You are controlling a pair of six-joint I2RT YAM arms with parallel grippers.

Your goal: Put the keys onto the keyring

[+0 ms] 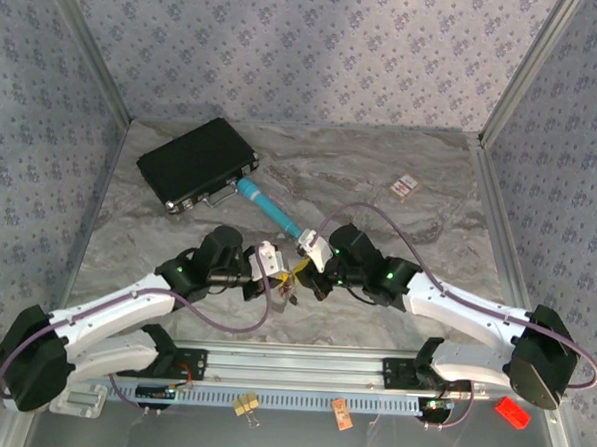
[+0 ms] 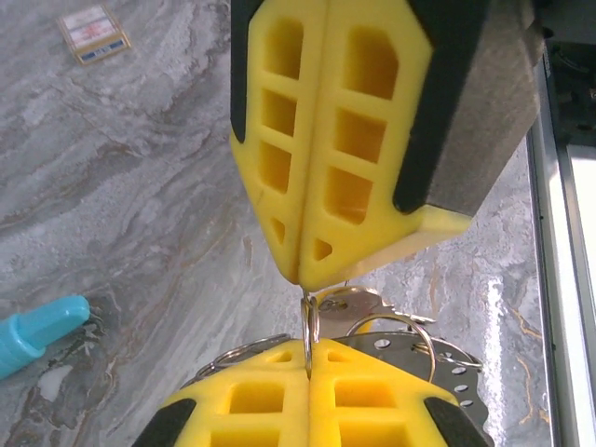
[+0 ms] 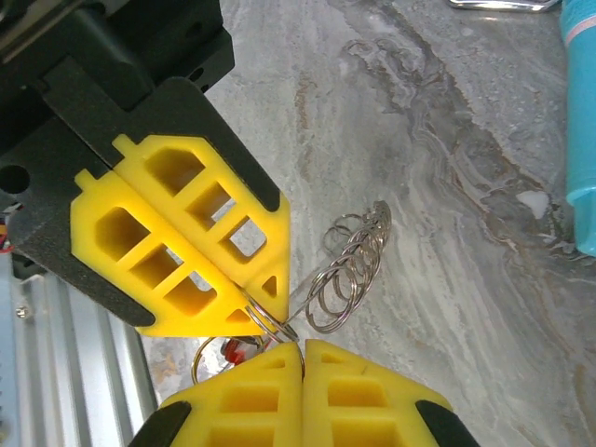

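My two grippers meet tip to tip over the middle of the table, the left gripper (image 1: 287, 281) coming from the left and the right gripper (image 1: 312, 275) from the right. Both are shut on the keyring's thin metal ring (image 2: 309, 321) (image 3: 272, 319), which stands edge-on between them. In the left wrist view my left gripper (image 2: 309, 348) pinches the ring from below, and the right gripper's yellow fingers (image 2: 317, 186) pinch it from above. A silver key (image 2: 371, 303) hangs just behind the ring. In the right wrist view a red key head (image 3: 237, 349) shows beside my right gripper (image 3: 303, 346). A bunch of loose rings (image 3: 349, 270) dangles off it.
A black case (image 1: 197, 163) lies at the back left with a teal pen-like tool (image 1: 269, 207) (image 2: 37, 331) beside it. A small card (image 1: 407, 185) (image 2: 91, 33) lies at the back right. On the near rail are a binder clip (image 1: 247, 406) and an orange tag (image 1: 342, 413).
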